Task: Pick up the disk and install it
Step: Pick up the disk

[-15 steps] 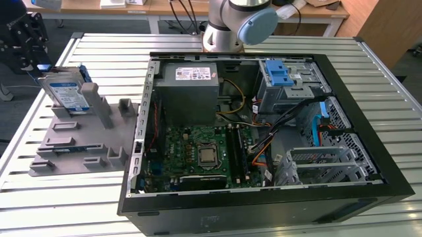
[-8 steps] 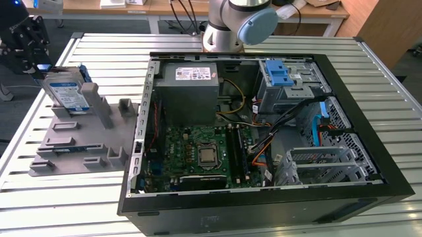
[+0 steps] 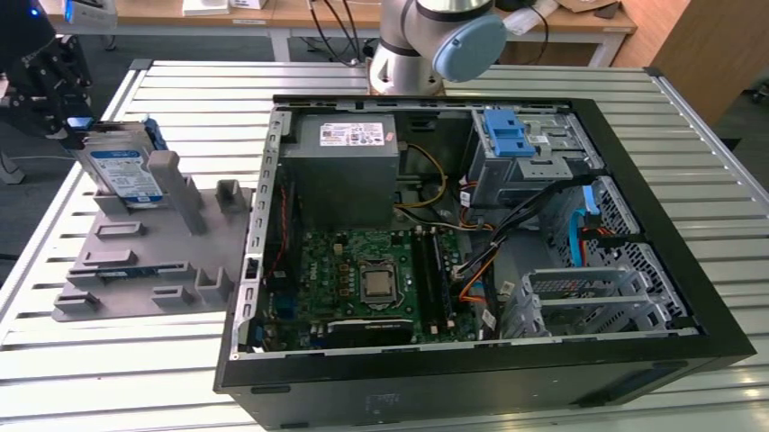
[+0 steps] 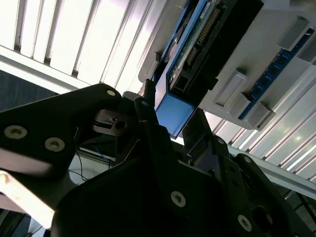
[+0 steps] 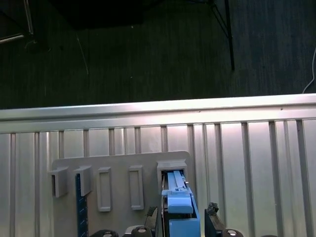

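Observation:
The disk (image 3: 121,166) stands on edge in a slot of the grey holder (image 3: 132,270) at the exterior view's left, its white-and-blue label facing out. My black gripper (image 3: 68,121) hangs at the disk's upper far corner. In both wrist views the disk's blue bracket end (image 5: 178,205) (image 4: 173,114) lies between my fingers (image 5: 212,211). The gripper (image 5: 181,213) (image 4: 172,112) is open, with a small gap showing on each side of the bracket.
An open computer case (image 3: 673,162) lies on the slatted metal table (image 3: 121,378), with a grey power supply (image 3: 342,166), a blue latch (image 3: 511,135) and a metal drive cage (image 3: 589,292) inside. The arm's base (image 3: 420,45) stands behind the case. A blue strip (image 5: 79,207) sits in another holder slot.

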